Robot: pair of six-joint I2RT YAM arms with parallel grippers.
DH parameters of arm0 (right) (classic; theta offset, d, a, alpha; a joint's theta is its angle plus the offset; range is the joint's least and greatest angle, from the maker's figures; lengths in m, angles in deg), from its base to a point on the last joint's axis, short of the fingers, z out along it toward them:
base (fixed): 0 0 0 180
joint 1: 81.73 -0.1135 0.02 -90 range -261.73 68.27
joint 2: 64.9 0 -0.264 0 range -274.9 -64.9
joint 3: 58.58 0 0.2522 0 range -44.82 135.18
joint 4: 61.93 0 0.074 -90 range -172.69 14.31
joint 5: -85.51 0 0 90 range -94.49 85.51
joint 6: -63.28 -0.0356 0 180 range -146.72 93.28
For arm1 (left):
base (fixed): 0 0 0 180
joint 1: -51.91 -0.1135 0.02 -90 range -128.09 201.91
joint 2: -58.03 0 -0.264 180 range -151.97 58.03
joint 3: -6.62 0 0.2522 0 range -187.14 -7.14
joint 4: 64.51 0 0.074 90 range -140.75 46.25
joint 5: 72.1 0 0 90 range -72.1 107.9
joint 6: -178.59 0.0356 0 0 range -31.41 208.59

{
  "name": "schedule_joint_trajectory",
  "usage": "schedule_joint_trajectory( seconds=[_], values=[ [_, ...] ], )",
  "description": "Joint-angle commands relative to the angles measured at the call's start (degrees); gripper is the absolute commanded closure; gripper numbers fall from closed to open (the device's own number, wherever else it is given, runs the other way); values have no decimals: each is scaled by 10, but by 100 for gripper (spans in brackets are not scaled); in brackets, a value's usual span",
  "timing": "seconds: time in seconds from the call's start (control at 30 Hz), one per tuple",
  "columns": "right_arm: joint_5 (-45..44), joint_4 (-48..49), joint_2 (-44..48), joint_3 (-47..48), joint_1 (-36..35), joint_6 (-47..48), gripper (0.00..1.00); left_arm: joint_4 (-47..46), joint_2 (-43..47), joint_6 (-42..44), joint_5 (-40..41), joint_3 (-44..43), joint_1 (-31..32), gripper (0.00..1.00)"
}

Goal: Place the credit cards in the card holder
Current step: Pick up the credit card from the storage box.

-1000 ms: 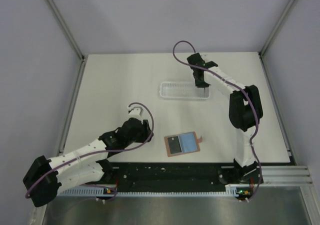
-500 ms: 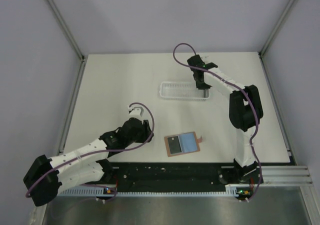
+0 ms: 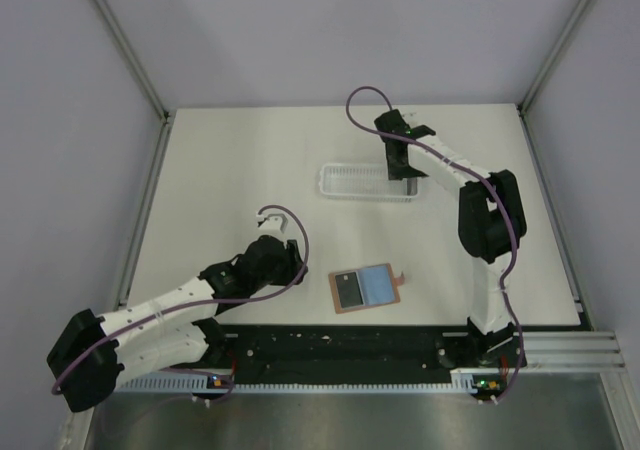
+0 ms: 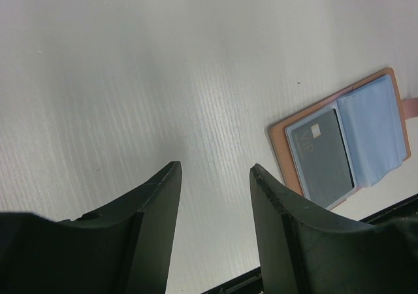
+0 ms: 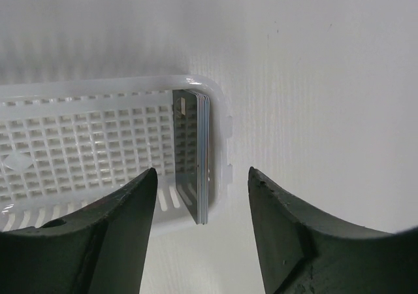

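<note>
Starting at the near edge: card holder (image 3: 366,289) lies open and flat on the table (image 3: 230,170), close to the arm bases and between the two arms. It has a reddish-brown rim and a short tab sticking out on its right side. Left panel is a clear pocket with one dark card (image 4: 321,155) inside, small white mark near the card's top edge. Right panel is pale blue. Printing on the card is faint but reads "VIP".

Left gripper (image 4: 212,202) sits near the holder's left side, low over bare table, jaws partly apart with nothing between them. From overhead its fingertips are hidden under the wrist.

Farther back, mid-table, is a white slatted tray (image 5: 78,144). At its right end a stack of cards (image 5: 199,160) stands on edge against the end wall, dark face, striped edges, count unclear. Right gripper (image 5: 199,202) hangs over that end, jaws wide, one finger each side of the stack with a gap on both sides, gripping nothing. The tray's left end is cut off in the wrist view.
</note>
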Motion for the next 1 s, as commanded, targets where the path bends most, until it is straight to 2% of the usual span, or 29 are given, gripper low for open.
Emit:
schedule_joint_trajectory(
  seconds=[0.0,0.67,0.97],
  values=[
    [-19,0,18,7,8,0,41,-28,-3,0,-3,3,-3,48],
    [-10,0,-33,12,19,-2,47,-32,-3,-1,-4,10,-4,48],
    [-19,0,-30,10,20,2,61,-33,-5,-1,-5,8,-4,48]
  ],
)
